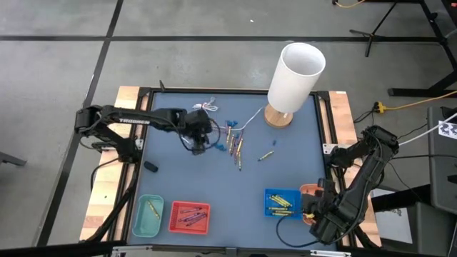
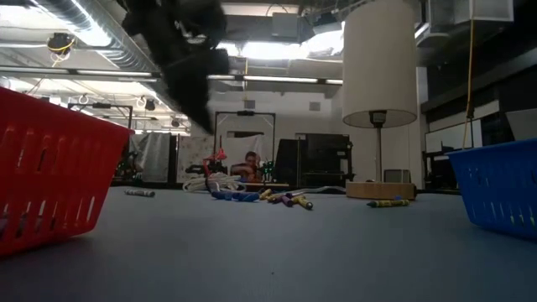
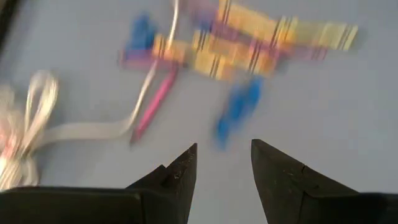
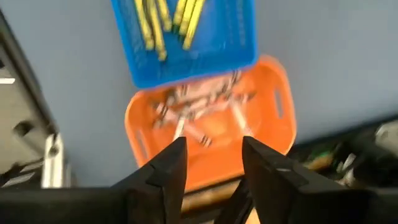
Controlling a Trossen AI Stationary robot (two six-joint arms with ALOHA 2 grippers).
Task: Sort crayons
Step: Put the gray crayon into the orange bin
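Right gripper agape over orange basket

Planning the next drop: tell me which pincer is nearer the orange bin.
Right. The right pincer hangs open just above the orange bin at the table's right front corner. The left pincer is open far across the table, by the loose crayons.

White lamp (wooden base) beside thin white cable.
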